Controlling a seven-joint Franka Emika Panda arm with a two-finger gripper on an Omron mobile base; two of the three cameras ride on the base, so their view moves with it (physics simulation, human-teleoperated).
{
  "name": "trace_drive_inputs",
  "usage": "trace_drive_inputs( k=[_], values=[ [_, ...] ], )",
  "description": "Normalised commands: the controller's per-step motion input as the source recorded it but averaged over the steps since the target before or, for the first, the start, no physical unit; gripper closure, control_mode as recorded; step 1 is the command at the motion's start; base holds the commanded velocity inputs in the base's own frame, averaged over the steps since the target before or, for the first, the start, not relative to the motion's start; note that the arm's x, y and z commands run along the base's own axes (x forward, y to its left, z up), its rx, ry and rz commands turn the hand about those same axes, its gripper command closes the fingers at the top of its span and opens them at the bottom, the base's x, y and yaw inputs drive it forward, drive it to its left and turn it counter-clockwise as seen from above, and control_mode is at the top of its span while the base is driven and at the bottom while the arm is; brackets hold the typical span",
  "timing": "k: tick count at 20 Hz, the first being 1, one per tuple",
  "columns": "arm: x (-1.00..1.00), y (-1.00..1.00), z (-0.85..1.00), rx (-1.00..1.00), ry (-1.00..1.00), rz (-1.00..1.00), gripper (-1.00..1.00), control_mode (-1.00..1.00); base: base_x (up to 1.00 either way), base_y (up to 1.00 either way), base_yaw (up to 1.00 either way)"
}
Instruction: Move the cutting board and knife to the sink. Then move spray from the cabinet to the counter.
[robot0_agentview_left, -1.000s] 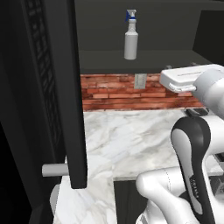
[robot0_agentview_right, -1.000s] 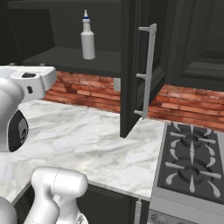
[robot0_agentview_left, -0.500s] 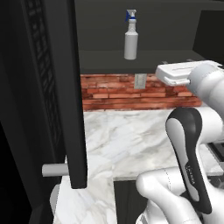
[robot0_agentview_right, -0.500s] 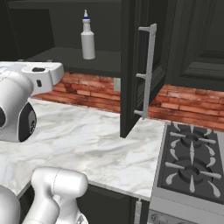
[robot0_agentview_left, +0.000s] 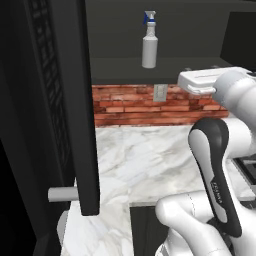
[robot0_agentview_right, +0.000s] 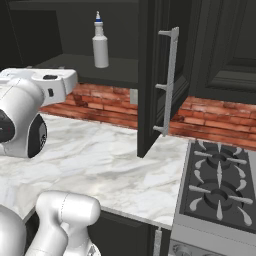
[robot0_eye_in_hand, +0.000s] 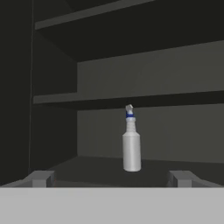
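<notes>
Red brick backsplash (robot0_agentview_right: 200, 114) runs along the wall, with a pale outlet plate (robot0_agentview_left: 160, 92) set into it. Over on the right there's a gas stove (robot0_agentview_right: 217, 185) with light grey grates, its steel front edge just beside the marble. Above the stove are more dark panelled wall units (robot0_agentview_right: 230, 50), doors shut. On the far left, a stubby grey handle (robot0_agentview_left: 62, 194) pokes out from a tall dark panel.

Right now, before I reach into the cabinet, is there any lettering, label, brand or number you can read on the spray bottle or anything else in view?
None can be read.
Spray bottle: plain pale body with no label.
Cabinet door: bare and dark.
Stove: no markings can be made out.
</notes>
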Motion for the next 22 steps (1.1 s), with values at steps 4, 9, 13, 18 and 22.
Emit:
trace_drive_inputs(
  k=[4,9,13,18,22],
  values=[
    [0.14,-0.06,0.0,0.0,0.0,0.0,-1.0,-1.0,0.0,0.0,0.0],
    [0.2,-0.07,0.0,0.0,0.0,-0.01,-1.0,-1.0,0.0,0.0,0.0],
    [0.06,0.0,0.0,0.0,0.0,-0.08,-1.0,-1.0,0.0,0.0,0.0],
    [0.0,0.0,0.03,0.0,0.0,-0.03,-1.0,-1.0,0.0,0.0,0.0],
    [0.0,0.0,0.09,0.0,0.0,0.0,-1.0,-1.0,0.0,0.0,0.0]
  ],
)
